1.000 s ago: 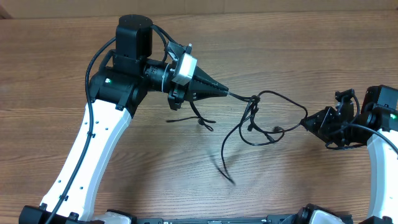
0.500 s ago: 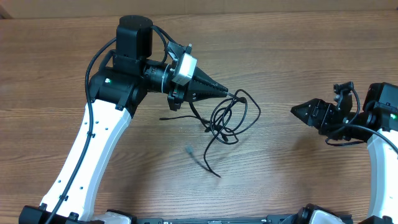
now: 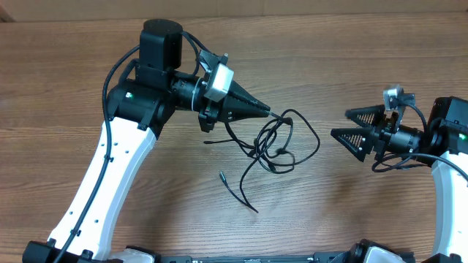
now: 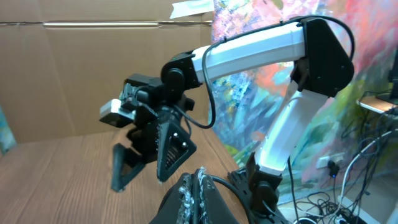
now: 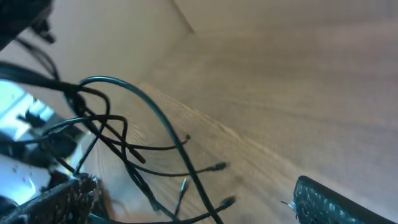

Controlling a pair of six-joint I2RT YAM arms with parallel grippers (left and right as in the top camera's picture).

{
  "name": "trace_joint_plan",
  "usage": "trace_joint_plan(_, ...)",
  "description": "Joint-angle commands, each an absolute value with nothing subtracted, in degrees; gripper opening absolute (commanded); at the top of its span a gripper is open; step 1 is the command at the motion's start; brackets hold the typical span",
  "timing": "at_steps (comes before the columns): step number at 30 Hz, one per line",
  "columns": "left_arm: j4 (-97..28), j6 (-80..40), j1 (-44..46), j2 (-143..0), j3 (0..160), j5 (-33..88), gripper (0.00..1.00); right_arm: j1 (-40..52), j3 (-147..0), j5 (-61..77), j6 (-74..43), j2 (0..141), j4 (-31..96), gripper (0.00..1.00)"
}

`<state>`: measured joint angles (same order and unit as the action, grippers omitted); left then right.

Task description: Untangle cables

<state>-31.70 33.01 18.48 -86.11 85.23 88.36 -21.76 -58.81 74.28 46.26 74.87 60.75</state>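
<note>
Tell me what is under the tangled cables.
Only the wooden table shows beneath the cables and through their loops. The strand end pinched in the shut left hand is hidden.

Left arm (image 3: 110, 168): white link reaches up from the near edge, black wrist turned rightward.
Left gripper (image 3: 265, 111): points right, jaws pressed together, pinching a strand of the cables (image 3: 280, 150).
Right arm (image 3: 447, 179): at the right edge, wrist facing left.
Right gripper (image 3: 344, 124): points left, fingers spread wide, holding nothing, well apart from the left gripper.
</note>
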Motion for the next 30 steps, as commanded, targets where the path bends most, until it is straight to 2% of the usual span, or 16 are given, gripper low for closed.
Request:
trace_joint_plan(1,-31.62,32.58,20.86,-85.06,86.52,90.52,0.04,-18.81,-59.27,78.35,57.43,74.91,60.53,1.00)
trace_joint_plan(5,-31.05,32.56,23.18,-85.06,86.52,89.58,0.04,-13.96,-59.27,77.32,60.34,74.91,60.49,0.95)
trace_joint_plan(6,-31.05,32.56,23.66,-85.06,86.52,88.90,0.04,-12.58,-59.27,76.23,60.31,74.91,60.16,0.91)
trace_joint_plan(7,-31.09,32.51,24.16,-85.06,86.52,88.55,0.04,-10.41,-59.27,73.36,60.29,74.91,59.83,0.78)
trace_joint_plan(13,-31.11,31.66,24.84,-85.06,86.52,89.45,0.04,-7.01,-59.27,70.96,60.05,74.94,59.92,0.76)
trace_joint_plan(16,-31.09,31.68,25.08,-85.06,86.52,89.38,0.04,-6.07,-59.27,71.00,60.05,74.94,60.36,0.66)
trace_joint_plan(18,-31.14,31.66,25.10,-85.06,86.52,88.95,0.04,-5.78,-59.27,71.26,59.57,74.94,60.97,0.45)
trace_joint_plan(20,-31.27,31.66,25.12,-85.06,86.52,88.23,0.04,-5.78,-59.27,72.07,57.74,74.94,61.39,0.04)
trace_joint_plan(28,-32.01,31.27,26.63,-85.06,86.52,87.81,0.04,-5.78,-59.27,73.52,46.54,74.94,59.33,0.04)
trace_joint_plan(30,-33.63,31.24,27.40,-85.06,86.52,84.51,0.04,-5.80,-59.29,75.68,43.94,74.91,57.80,0.04)
